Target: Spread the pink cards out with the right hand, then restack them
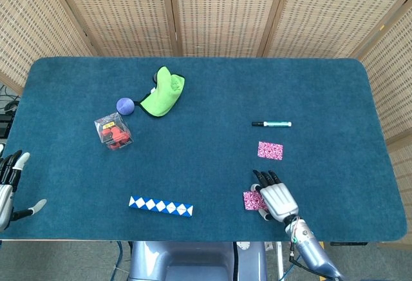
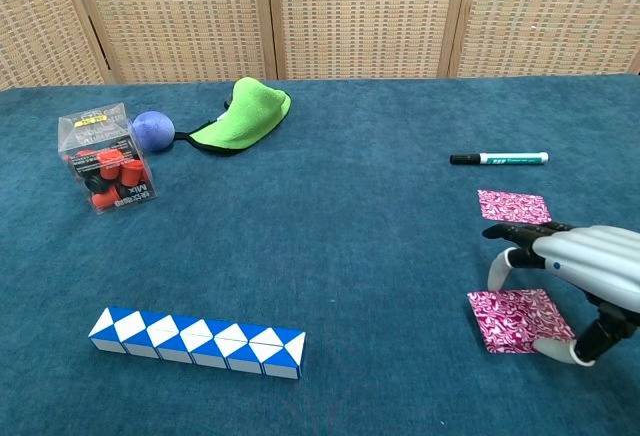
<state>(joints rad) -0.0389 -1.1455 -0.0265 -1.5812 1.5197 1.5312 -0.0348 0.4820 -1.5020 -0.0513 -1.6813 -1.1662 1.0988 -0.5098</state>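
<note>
One pink card (image 1: pixel 270 150) (image 2: pixel 513 205) lies alone below the pen. Nearer the front edge, pink cards (image 1: pixel 252 200) (image 2: pixel 518 319) lie overlapped in a small pile. My right hand (image 1: pixel 275 197) (image 2: pixel 585 274) arches over that pile's right side. Its fingertips (image 2: pixel 495 278) come down at the pile's far edge and the thumb sits by the near right corner. It grips nothing. My left hand (image 1: pixel 9 183) hovers at the table's left edge with fingers apart, holding nothing; the chest view does not show it.
A black-capped pen (image 1: pixel 271 124) (image 2: pixel 498 158) lies behind the cards. A blue-and-white snake puzzle (image 1: pixel 161 206) (image 2: pixel 197 342) sits at front centre. A clear box of red pieces (image 1: pixel 114 131), a purple ball (image 1: pixel 125 106) and a green cloth (image 1: pixel 163 92) lie at back left.
</note>
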